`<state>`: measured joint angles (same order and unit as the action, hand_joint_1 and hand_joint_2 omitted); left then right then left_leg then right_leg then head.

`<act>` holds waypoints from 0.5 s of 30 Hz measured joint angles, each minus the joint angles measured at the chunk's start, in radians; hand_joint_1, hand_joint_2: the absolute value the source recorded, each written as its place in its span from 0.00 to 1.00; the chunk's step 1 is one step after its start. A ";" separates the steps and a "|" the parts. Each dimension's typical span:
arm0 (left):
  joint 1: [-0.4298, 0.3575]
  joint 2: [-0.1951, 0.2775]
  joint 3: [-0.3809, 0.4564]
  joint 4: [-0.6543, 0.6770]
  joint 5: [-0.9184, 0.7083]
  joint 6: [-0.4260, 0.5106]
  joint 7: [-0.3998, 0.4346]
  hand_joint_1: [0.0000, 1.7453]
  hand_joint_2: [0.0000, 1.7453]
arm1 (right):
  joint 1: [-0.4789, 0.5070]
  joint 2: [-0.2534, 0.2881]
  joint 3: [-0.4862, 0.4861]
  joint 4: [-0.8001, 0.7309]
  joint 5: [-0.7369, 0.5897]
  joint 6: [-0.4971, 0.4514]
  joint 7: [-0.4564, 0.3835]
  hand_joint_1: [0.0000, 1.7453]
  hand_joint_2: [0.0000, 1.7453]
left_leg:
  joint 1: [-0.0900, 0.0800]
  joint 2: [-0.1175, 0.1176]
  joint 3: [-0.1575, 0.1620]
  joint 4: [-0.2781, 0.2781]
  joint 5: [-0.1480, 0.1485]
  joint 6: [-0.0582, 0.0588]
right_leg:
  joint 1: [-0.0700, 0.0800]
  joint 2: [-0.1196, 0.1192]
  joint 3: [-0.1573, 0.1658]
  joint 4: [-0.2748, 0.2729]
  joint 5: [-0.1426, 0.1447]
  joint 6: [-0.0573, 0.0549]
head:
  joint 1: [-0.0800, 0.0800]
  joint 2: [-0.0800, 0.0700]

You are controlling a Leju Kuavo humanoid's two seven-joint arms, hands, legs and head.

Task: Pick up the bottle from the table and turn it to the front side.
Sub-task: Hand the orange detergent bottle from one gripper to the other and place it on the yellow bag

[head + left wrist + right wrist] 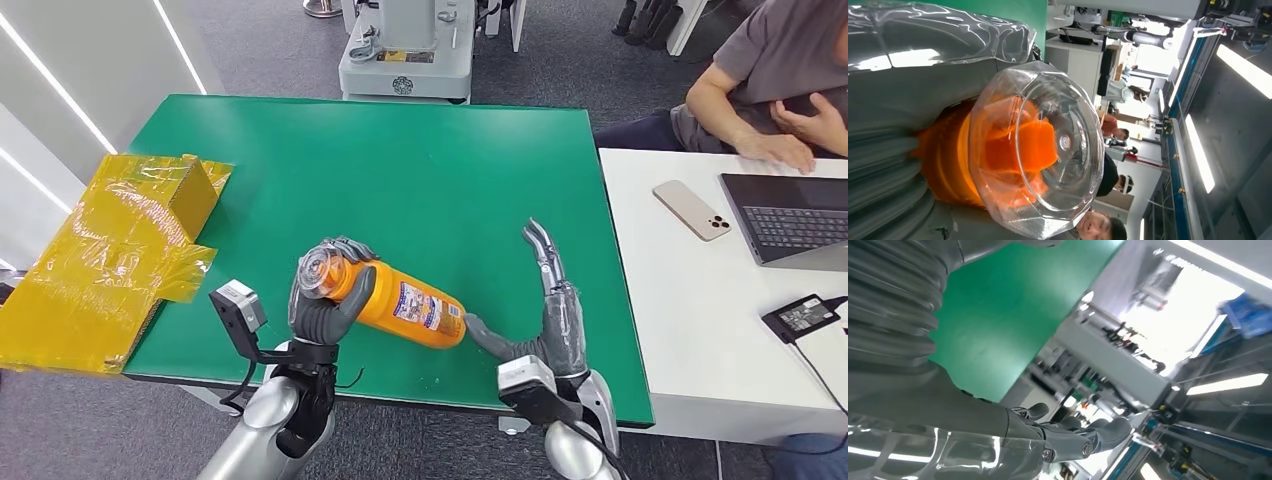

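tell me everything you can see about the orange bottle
The orange bottle looks like plastic, with a faceted clear cap and a printed label showing white and blue patches. It lies roughly on its side above the green table, cap toward the robot's left. The left hand grips it around the cap end. The open right hand is at its base, thumb at or nearly touching the bottom; contact cannot be confirmed.

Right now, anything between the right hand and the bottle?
Nothing visible. The left hand grips the bottle near its cap; the open right hand sits beside the bottle's base, thumb right at it.
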<state>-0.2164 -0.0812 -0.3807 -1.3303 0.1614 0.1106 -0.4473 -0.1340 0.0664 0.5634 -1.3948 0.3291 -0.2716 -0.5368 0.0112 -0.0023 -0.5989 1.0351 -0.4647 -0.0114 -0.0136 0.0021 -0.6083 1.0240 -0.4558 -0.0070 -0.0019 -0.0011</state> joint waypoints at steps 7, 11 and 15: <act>0.003 0.007 0.000 0.002 -0.014 0.016 -0.018 1.00 1.00 | 0.022 0.000 0.006 -0.091 -0.146 0.088 -0.050 0.00 1.00 | 0.000 0.000 0.000 0.000 0.000 0.000 | 0.000 0.000 0.000 0.000 0.000 0.000 | 0.000 0.000; 0.003 0.018 0.000 -0.009 -0.079 0.081 -0.069 1.00 1.00 | 0.037 0.000 0.006 -0.115 -0.165 0.099 -0.060 0.00 1.00 | 0.000 0.000 0.000 0.000 0.000 0.000 | 0.000 0.000 0.000 0.000 0.000 0.000 | 0.000 0.000; 0.001 0.055 0.005 -0.089 -0.162 0.161 -0.098 1.00 1.00 | 0.048 0.000 0.005 -0.112 -0.179 0.104 -0.070 0.00 1.00 | 0.000 0.000 0.000 0.000 0.000 0.000 | 0.000 0.000 0.000 0.000 0.000 0.000 | 0.000 0.000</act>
<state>-0.2150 -0.0265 -0.3760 -1.4197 -0.0006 0.2720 -0.5448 -0.0857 0.0660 0.5685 -1.5069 0.1496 -0.1679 -0.6067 0.0115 -0.0021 -0.5988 1.0347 -0.4647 -0.0115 -0.0134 0.0021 -0.6082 1.0243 -0.4560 -0.0073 -0.0021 -0.0011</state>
